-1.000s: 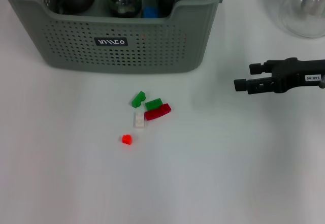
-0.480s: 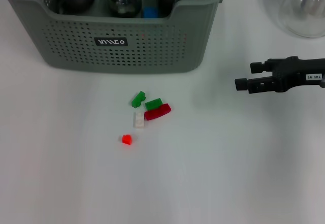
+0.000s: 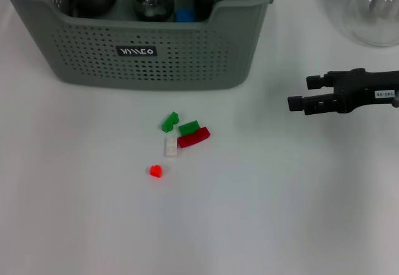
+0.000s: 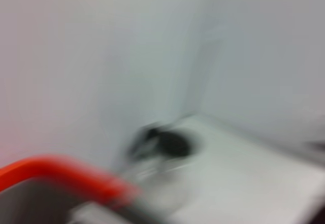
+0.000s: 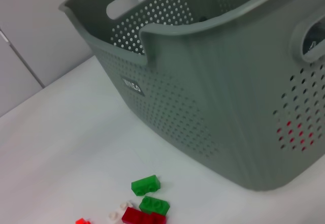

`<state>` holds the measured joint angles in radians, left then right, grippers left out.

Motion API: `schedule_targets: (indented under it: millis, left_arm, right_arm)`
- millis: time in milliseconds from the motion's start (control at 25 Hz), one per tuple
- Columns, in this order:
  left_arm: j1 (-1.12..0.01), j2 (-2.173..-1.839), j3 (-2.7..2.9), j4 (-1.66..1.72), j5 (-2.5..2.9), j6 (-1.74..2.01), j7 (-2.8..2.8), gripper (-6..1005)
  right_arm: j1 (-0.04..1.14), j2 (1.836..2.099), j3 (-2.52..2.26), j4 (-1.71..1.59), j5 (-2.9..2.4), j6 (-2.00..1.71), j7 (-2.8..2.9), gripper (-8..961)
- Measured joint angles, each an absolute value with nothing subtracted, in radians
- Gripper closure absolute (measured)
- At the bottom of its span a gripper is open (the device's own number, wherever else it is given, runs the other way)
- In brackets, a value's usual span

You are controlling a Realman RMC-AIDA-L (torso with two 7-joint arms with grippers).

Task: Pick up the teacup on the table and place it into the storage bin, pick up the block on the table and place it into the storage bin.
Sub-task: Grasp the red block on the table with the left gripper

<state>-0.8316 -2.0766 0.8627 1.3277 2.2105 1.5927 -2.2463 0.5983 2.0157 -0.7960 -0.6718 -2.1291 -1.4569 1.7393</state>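
**Q:** Here, why do the pieces lie as they do?

**A:** The storage bin (image 3: 143, 44) stands at the far side of the white table (image 3: 299, 212), its dipped front rim facing the robot — the low edge gives an easy way in from the front. Inside it, dark rounded items and one blue piece show over the rim; whether one is the teacup cannot be told, and no teacup is seen on the table. The blocks lie in a loose cluster just in front of the bin: a green block (image 3: 169, 121), a second green block (image 3: 188, 127) touching a dark red block (image 3: 194, 137), a white block (image 3: 171, 146) beside them, and a small bright red block (image 3: 156, 171) a little apart, nearest the robot. A clear glass flask (image 3: 374, 13) stands at the far right, well apart from the bin.

**Q:** And the grippers?

**A:** The right gripper (image 3: 298, 94) hovers over bare table to the right of the cluster, pointing towards it, level with the bin's front corner. Its fingers (image 3: 299, 103) stand wide apart and hold nothing, touching nothing. My judgement — it is placed to reach in for a block. The left gripper is out of the head view, and its own wrist view shows no fingers, so its state cannot be told.
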Motion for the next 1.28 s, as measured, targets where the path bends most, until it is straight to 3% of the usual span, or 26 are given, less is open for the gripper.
schedule_targets:
  millis: [320,480,560,880,1280]
  left_arm:
    - [-0.63,-2.06,0.786,1.435,1.727,2.016,-2.037,81]
    - [-0.522,-2.051,0.885,1.436,1.741,2.042,-1.966,81]
    - [-0.492,-2.065,0.936,1.432,1.861,2.034,-1.952,81]
    - [-0.533,-2.171,1.143,1.44,2.422,1.935,-2.059,82]
    - [-0.567,-2.17,1.532,1.418,2.624,1.709,-2.165,83]
  right_arm:
    - [0.596,2.016,-0.792,-0.67,-2.129,-1.457,1.731,6]
    - [0.596,2.017,-0.791,-0.663,-2.129,-1.452,1.731,6]
    - [0.596,2.019,-0.79,-0.663,-2.129,-1.449,1.733,6]
    - [0.603,2.024,-0.795,-0.663,-2.129,-1.448,1.74,6]
    - [0.607,2.033,-0.799,-0.662,-2.129,-1.457,1.742,6]
